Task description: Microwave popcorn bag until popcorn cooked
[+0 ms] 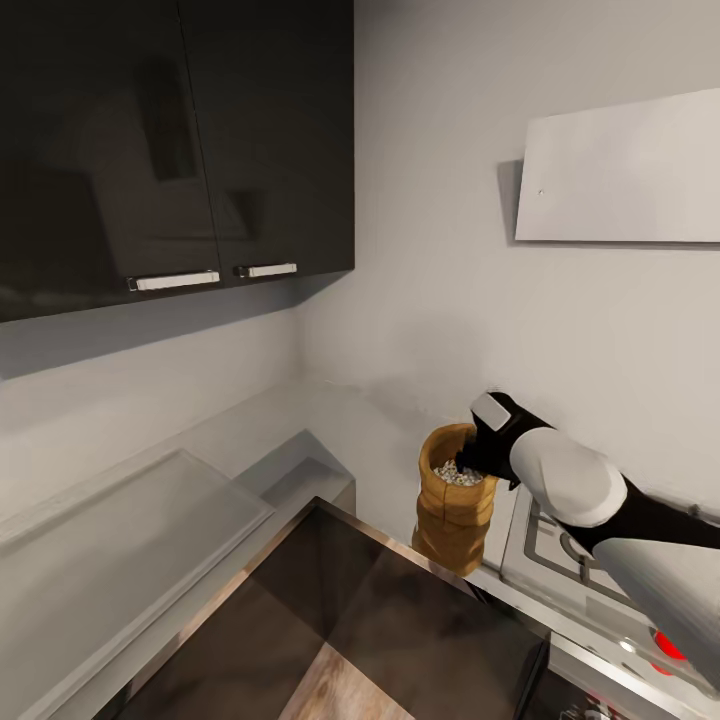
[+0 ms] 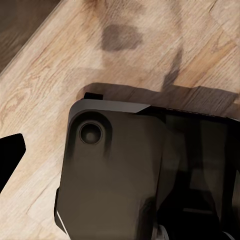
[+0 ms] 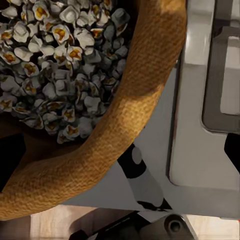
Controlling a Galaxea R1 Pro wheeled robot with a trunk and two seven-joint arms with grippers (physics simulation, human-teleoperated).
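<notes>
Open around popcorn bag's rim, right gripper [image 1: 478,458]

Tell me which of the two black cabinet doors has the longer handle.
The left door of the upper black cabinet: its white bar handle looks clearly longer than the short handle on the narrower right door.

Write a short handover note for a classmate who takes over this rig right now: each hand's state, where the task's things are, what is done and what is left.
Right hand: at the rolled rim of the popcorn bag, fingers open around it, not yet gripping.
Left hand: state cannot be told; its wrist camera looks down at the wooden floor.
Popcorn bag: upright, on the countertop beside the gas hob, whitish popcorn inside.
Countertop: runs along the wall under the black cabinets.
Done: right hand has reached the bag.
Left: grip and lift the bag, find the microwave, load the bag, shut the door, heat it.
</notes>
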